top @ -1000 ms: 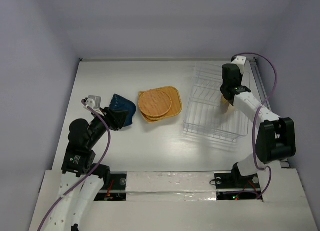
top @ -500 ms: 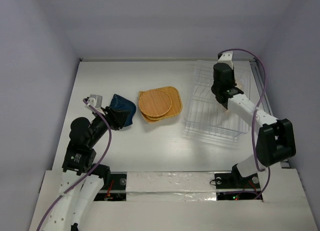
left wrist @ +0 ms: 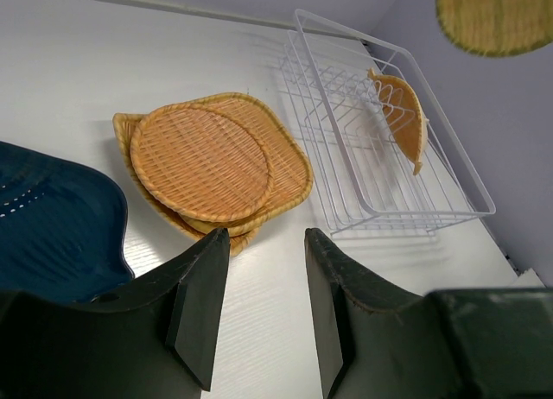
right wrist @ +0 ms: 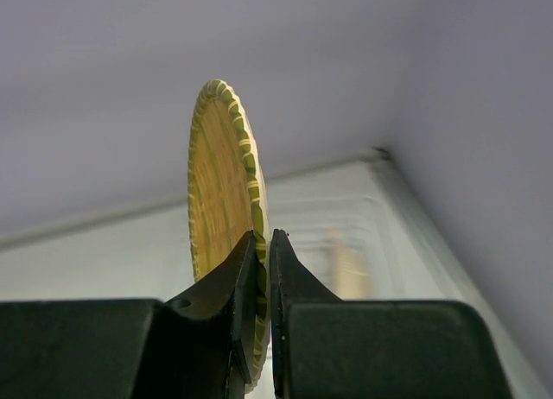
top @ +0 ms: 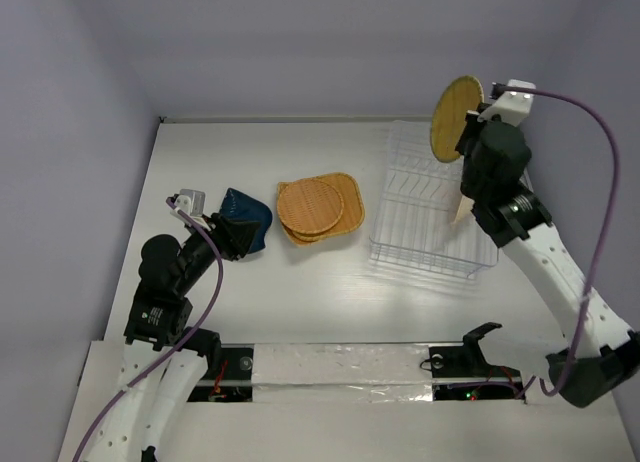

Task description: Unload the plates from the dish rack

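R fingers (right wrist: 249,274) pinched shut on rim of round plate (top: 455,117), held on edge, high over far side of rack (top: 405,212), clear of the wires. L fingers (left wrist: 206,282) spread wide, nothing in them, low over worktop (top: 250,152) w/ blue plate (left wrist: 52,218) just beside; touching or not, can't tell.

Progress: stack (top: 318,207) of tan ones + blue plate lie on worktop, so most looks done. Left to do: set round plate down, then 1 tan plate (left wrist: 404,114) standing at rack's right end.

Room: bare strip btw stack and rack is narrow; more open toward near edge and far-left corner. Back wall and R wall sit close to the raised plate, so prob. safer to swing it left. Rack sides low, so entry from above looks easy.
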Motion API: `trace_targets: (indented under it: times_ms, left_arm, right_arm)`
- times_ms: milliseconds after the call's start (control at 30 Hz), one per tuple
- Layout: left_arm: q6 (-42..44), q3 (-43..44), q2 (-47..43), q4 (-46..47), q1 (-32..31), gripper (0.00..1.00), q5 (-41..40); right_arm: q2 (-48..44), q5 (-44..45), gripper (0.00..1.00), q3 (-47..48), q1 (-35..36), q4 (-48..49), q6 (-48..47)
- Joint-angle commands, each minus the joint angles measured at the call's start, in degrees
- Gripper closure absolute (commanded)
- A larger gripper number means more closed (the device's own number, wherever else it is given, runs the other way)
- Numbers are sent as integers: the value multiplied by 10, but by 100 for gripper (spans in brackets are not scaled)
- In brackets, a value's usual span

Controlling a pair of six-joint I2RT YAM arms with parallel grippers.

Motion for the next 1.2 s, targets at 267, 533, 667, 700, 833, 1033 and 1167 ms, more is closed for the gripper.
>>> trace_targets:
  times_ms: [267, 533, 667, 700, 833, 1033, 1167]
  left_arm:
    - [0, -6, 3, 31, 9, 63, 2]
    - [-1, -6, 2, 31, 9, 63, 0]
    - [-1, -7, 1, 32, 14, 63, 1]
    - [-1, -6, 1, 32, 14, 63, 1]
    - [-1, -7, 1, 32, 14, 63, 3]
    - [-1, -8, 0, 33, 14, 63, 5]
    - [-2, -8, 0, 34, 14, 63, 7]
  right_arm:
    - [128, -495, 100, -20, 71, 141, 307]
    - [266, -544, 100, 8, 100, 176, 368]
    - [300, -525, 100, -3, 100, 163, 375]
    - [304, -518, 100, -8, 100, 163, 376]
    - [318, -476, 99, -27, 100, 150, 378]
    - [335, -460, 97, -43, 100, 159, 391]
    - [334, -411, 84, -49, 100, 146, 398]
